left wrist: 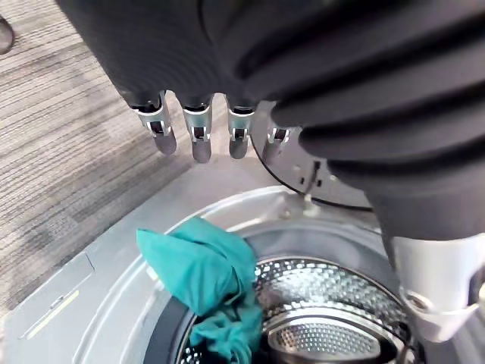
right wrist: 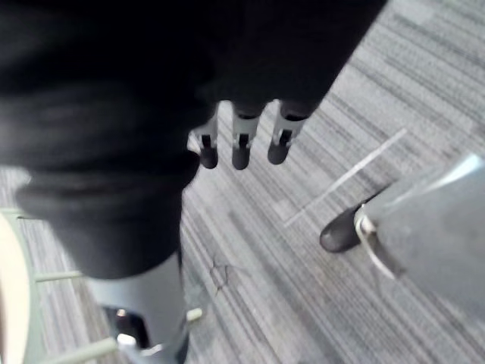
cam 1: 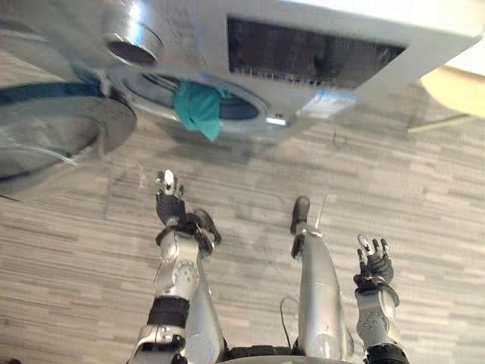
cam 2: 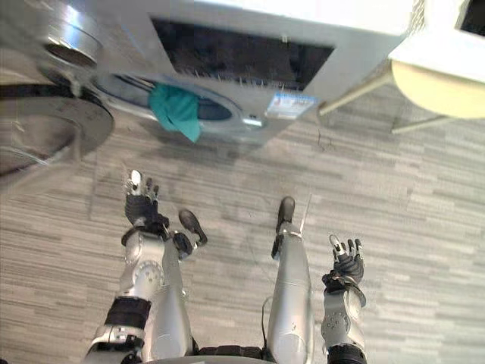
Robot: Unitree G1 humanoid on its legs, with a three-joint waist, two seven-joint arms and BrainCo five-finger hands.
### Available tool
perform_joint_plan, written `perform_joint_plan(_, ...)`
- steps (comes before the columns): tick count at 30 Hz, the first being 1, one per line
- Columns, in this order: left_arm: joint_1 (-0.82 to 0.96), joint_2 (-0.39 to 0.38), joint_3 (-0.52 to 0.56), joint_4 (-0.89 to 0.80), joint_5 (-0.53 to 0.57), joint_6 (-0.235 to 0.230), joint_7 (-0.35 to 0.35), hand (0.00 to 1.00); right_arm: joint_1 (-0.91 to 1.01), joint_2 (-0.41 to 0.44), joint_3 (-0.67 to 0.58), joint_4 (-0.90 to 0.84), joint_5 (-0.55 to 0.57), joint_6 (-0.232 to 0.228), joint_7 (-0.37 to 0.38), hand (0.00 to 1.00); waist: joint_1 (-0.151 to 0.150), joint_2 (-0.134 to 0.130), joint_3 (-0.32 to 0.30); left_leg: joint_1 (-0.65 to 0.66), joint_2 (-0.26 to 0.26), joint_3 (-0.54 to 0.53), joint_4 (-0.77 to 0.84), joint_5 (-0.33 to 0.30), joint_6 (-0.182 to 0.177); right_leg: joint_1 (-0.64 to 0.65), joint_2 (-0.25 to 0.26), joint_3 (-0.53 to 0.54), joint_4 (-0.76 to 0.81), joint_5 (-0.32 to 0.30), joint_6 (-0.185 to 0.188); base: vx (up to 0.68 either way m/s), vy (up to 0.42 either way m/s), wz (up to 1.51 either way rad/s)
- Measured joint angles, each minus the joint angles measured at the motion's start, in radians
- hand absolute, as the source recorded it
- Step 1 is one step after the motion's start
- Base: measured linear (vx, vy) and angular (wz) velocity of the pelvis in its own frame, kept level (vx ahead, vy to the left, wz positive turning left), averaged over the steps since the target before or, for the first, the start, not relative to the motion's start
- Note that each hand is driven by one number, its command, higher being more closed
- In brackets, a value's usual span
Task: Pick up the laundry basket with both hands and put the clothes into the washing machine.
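A teal cloth (cam 1: 198, 108) hangs at the round opening of a washing machine (cam 1: 189, 34). It is draped over the rim of the opening. Part of it lies inside against the pierced metal drum (left wrist: 333, 299) and part falls down the front of the machine. The round door (cam 1: 68, 114) stands swung open on the robot's left side. Next to the opening on the right is a small blue and white label (cam 1: 327, 102), and above that is a dark rectangular panel (cam 1: 303, 53) set in the pale grey casing.

The left hand (cam 1: 170, 203) is raised in front of the machine, near the opening but apart from the cloth. Its fingers (left wrist: 201, 140) are straight and relaxed, and it holds nothing. The right hand (cam 1: 374, 265) is over the floor on the right, well apart from the machine. Its fingers (right wrist: 241, 152) are also straight and slightly spread, and it too holds nothing.

The floor (cam 1: 424, 197) is covered in grey planks with a fine streaked grain, laid in long rows running across the view. A thin pale line (right wrist: 348, 178) crosses the planks near the middle. Beyond the machine on the right is a round cream-topped stool (cam 2: 439, 83) on slim pale legs. It stands close beside the corner of the machine.
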State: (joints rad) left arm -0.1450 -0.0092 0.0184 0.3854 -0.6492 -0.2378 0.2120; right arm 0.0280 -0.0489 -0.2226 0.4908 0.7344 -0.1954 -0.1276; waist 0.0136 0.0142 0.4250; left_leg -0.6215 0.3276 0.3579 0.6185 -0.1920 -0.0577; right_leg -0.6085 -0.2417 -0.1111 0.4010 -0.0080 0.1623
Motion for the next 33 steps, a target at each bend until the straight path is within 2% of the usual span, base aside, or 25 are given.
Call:
perform_joint_plan(6,0.058,0.003,-0.011,0.285,0.116,0.063,-0.050,0.00,0.004,0.002,0.014,0.138,-0.044,0.014,0.003,0.00,-0.003,-0.003,-0.076,0.193,-0.044,-0.002,-0.161,0.055,-0.030,0.200,-0.006,-0.056,-0.116,0.003,-0.002,0.11,-0.038,0.19)
perform_joint_plan(8,0.076,0.007,-0.006,0.410,0.160,0.085,-0.079,0.00,0.003,0.000,0.009,0.232,-0.082,0.031,0.011,0.00,-0.012,-0.002,-0.128,0.254,-0.067,-0.012,-0.242,0.090,-0.039,0.267,-0.004,-0.081,-0.179,0.015,-0.002,0.14,-0.050,0.21)
perform_joint_plan(12,0.109,0.035,0.037,0.558,0.239,0.116,-0.104,0.00,0.000,-0.004,-0.018,0.374,-0.138,0.058,0.041,0.00,-0.035,-0.001,-0.177,0.370,-0.104,-0.053,-0.375,0.140,-0.059,0.402,0.002,-0.125,-0.297,0.048,-0.001,0.11,-0.053,0.21)
perform_joint_plan(19,0.178,0.074,0.144,0.652,0.334,0.143,-0.125,0.00,0.000,-0.021,-0.038,0.500,-0.196,0.085,0.067,0.00,-0.042,-0.005,-0.260,0.534,-0.135,-0.049,-0.521,0.185,-0.075,0.549,0.009,-0.139,-0.419,0.082,0.002,0.02,-0.001,0.02)
perform_joint_plan(23,0.219,0.072,0.151,0.689,0.367,0.155,-0.128,0.00,0.010,-0.022,-0.057,0.551,-0.219,0.097,0.074,0.00,-0.040,-0.015,-0.312,0.611,-0.149,-0.048,-0.586,0.191,-0.084,0.610,0.015,-0.136,-0.470,0.092,0.002,0.01,-0.006,-0.09)
perform_joint_plan(28,0.234,0.075,0.151,0.712,0.381,0.155,-0.147,0.00,0.025,-0.021,-0.060,0.576,-0.224,0.102,0.088,0.00,-0.040,-0.025,-0.347,0.660,-0.160,-0.051,-0.620,0.192,-0.086,0.651,0.016,-0.133,-0.493,0.097,0.008,0.03,0.000,-0.06)
perform_joint_plan(33,0.233,0.072,0.150,0.726,0.383,0.155,-0.148,0.00,0.023,-0.021,-0.066,0.599,-0.224,0.116,0.088,0.00,-0.042,-0.022,-0.356,0.718,-0.167,-0.055,-0.643,0.192,-0.086,0.693,0.015,-0.131,-0.497,0.097,0.007,0.02,-0.001,-0.04)
